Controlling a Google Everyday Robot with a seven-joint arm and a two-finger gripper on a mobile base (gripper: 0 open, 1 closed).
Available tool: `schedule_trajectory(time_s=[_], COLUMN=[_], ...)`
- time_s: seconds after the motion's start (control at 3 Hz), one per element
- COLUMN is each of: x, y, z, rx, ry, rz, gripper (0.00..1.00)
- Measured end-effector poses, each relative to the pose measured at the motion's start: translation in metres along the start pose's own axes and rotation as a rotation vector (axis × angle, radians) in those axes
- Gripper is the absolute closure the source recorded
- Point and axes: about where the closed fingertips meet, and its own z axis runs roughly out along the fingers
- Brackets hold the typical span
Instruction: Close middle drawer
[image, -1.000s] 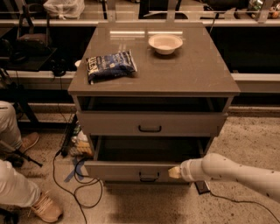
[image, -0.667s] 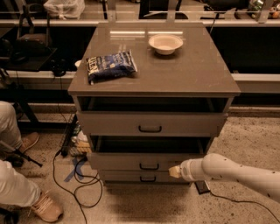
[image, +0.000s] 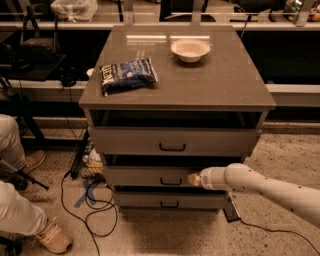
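The middle drawer (image: 150, 176) is the second of three stacked grey wood-grain fronts, with a small black handle (image: 171, 182). Its front stands only slightly proud of the cabinet, with a thin dark gap above it. My gripper (image: 193, 178) comes in from the right on a white arm (image: 265, 189) and its tip rests against the right part of the middle drawer front, just right of the handle. The top drawer (image: 172, 141) and the bottom drawer (image: 169, 201) sit above and below it.
A blue snack bag (image: 128, 75) and a white bowl (image: 190, 49) lie on the cabinet top (image: 220, 85). A person's legs and shoes (image: 30, 220) are at the left. Black cables (image: 90, 200) trail on the floor left of the cabinet.
The middle drawer has slid back from well pulled out to almost flush. My gripper has followed it inward against its front.
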Motion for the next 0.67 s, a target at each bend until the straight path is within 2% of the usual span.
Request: schedule_trajectory(time_s=[0.33, 0.67], x=[-0.002, 0.02], y=[-0.003, -0.014], z=[-0.006, -0.034], rx=[0.012, 0.041], ry=[-0.036, -0.05], rz=[0.005, 0.056], gripper=[1.0, 1.0])
